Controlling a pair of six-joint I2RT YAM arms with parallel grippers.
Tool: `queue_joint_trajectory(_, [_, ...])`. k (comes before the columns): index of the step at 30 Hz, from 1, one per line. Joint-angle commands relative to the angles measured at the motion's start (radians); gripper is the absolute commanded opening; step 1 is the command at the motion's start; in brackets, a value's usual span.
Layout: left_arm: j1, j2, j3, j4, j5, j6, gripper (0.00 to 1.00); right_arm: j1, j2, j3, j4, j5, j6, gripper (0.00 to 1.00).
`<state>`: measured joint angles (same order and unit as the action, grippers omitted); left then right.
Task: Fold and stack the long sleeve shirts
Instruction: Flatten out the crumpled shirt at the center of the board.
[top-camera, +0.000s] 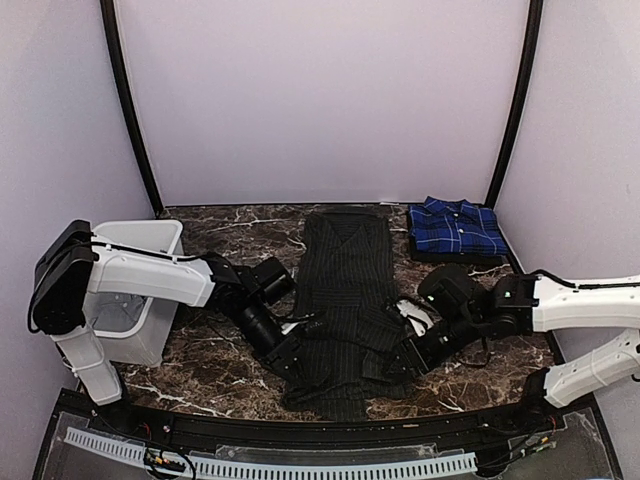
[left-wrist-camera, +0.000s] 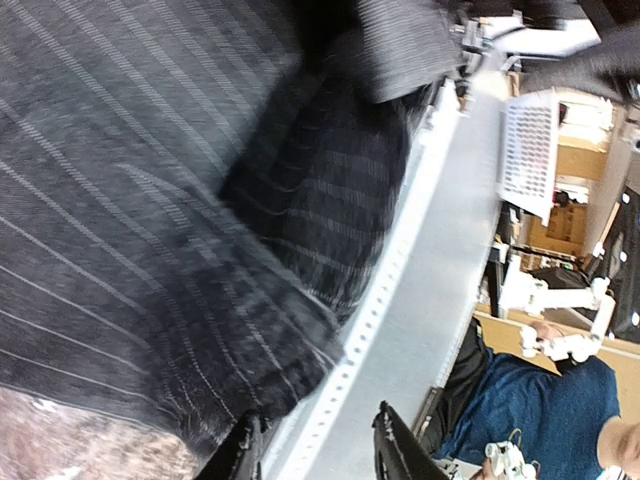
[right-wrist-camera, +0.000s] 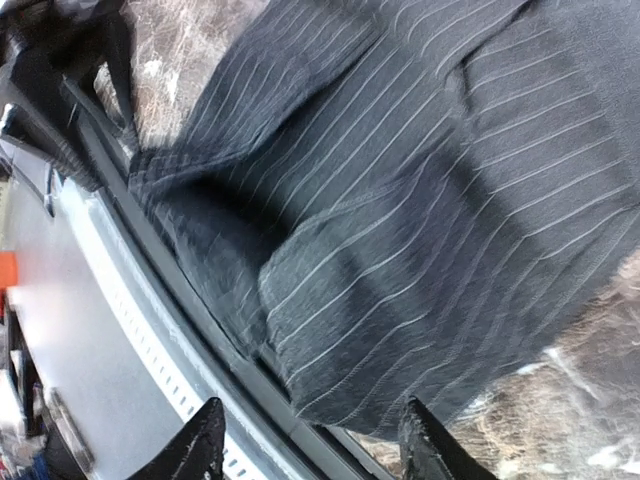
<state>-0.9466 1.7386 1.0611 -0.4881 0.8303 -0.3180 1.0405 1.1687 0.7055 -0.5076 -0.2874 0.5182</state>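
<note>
Black pinstriped cloth shirt (top-camera: 345, 270) lies lengthwise; left gripper (left-wrist-camera: 318, 420) and right gripper (right-wrist-camera: 312, 410) both spread (nothing held). Pinch near hem corners evenly.

Even light (left wrist blurred)

White bin (top-camera: 135, 335) at left edge of marble table (top-camera: 220, 367)
</note>
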Motion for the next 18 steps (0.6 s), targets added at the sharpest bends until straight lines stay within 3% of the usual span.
queue_joint_trajectory(1, [-0.008,-0.088,-0.016,0.009,0.091,0.024,0.38,-0.018,0.037,0.096,-0.034,0.239,0.055,0.59])
queue_joint_trajectory(5, [-0.010,-0.110,-0.025,0.026,0.104,0.011,0.39,-0.069,0.142,0.110,0.011,0.324,0.107,0.54])
queue_joint_trajectory(9, [-0.010,-0.159,-0.020,0.071,0.033,-0.030,0.38,-0.041,0.242,0.129,0.038,0.263,0.085,0.46])
queue_joint_trajectory(13, [0.021,-0.137,0.060,0.074,-0.239,-0.112,0.39,0.060,0.275,0.103,0.037,0.222,0.066,0.47])
queue_joint_trajectory(18, [0.090,0.015,0.217,0.026,-0.438,-0.133,0.40,0.117,0.217,0.042,-0.007,0.189,0.080,0.47])
